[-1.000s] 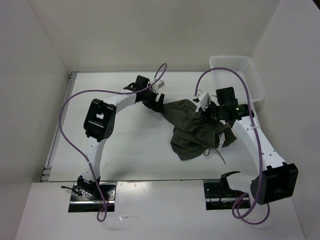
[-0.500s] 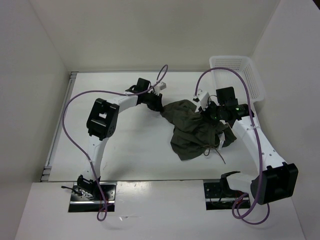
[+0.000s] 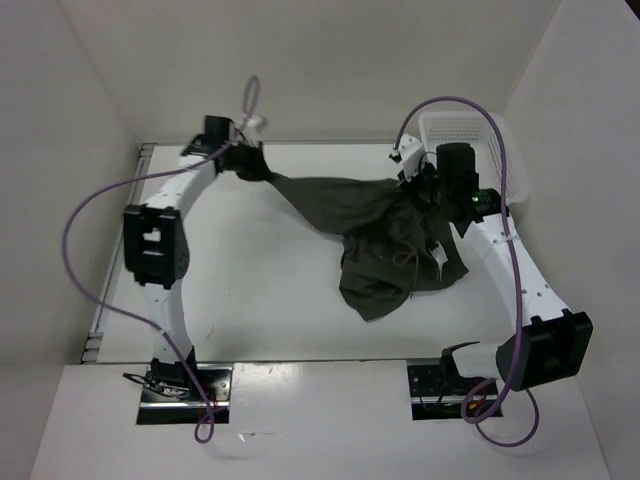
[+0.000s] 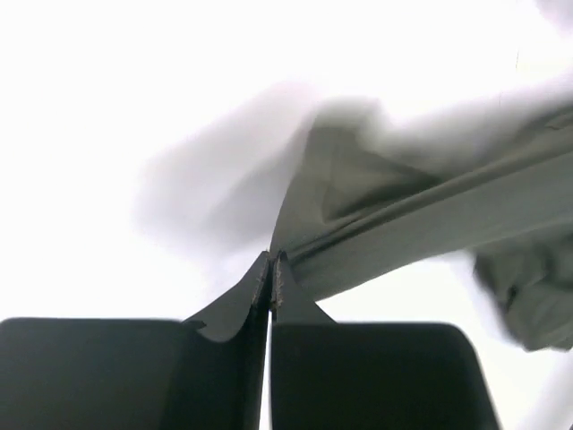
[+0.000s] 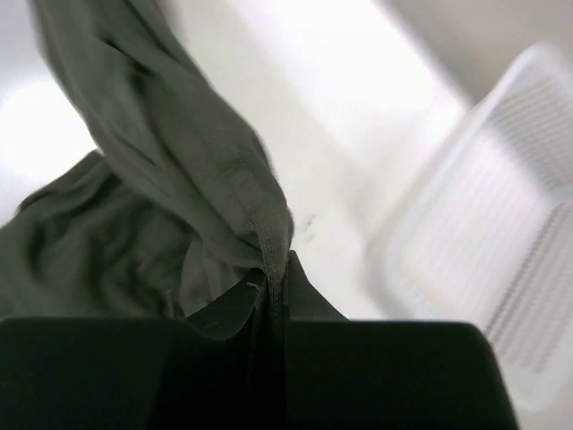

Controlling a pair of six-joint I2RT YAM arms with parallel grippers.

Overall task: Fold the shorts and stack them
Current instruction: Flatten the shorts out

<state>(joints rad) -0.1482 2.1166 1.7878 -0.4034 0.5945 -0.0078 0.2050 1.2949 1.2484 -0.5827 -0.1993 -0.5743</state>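
Olive-green cloth is what I have in hand: the shorts [image 3: 385, 235] are strung out across the far half of the surface [image 3: 260, 290]. One edge is pulled into a fairly taut band from far left to far right, and the rest sags below it in a wrinkled bunch that rests right of centre. A thin drawstring [image 3: 405, 258] loops over that bunch, with a small white tag [image 3: 439, 256] just beside it. My left end effector [image 3: 250, 164] is pressed together on the far-left corner of the cloth; in its wrist view the two fingers meet with the fabric's edge caught between them. My right end effector [image 3: 418, 186] is likewise pinching the other end, and its wrist view shows a hemmed fold running straight down into the closed fingers. A white mesh basket [image 3: 508, 150] sits in the far right corner, just behind the right arm and apart from the cloth. As I read it, the task is at an early stage. The garment is held at two points and drawn open, but it is not lying flat, and I see no fold made and nothing stacked. What remains, I judge, is to lay it down smooth, fold it over, and set it in its stacking place.
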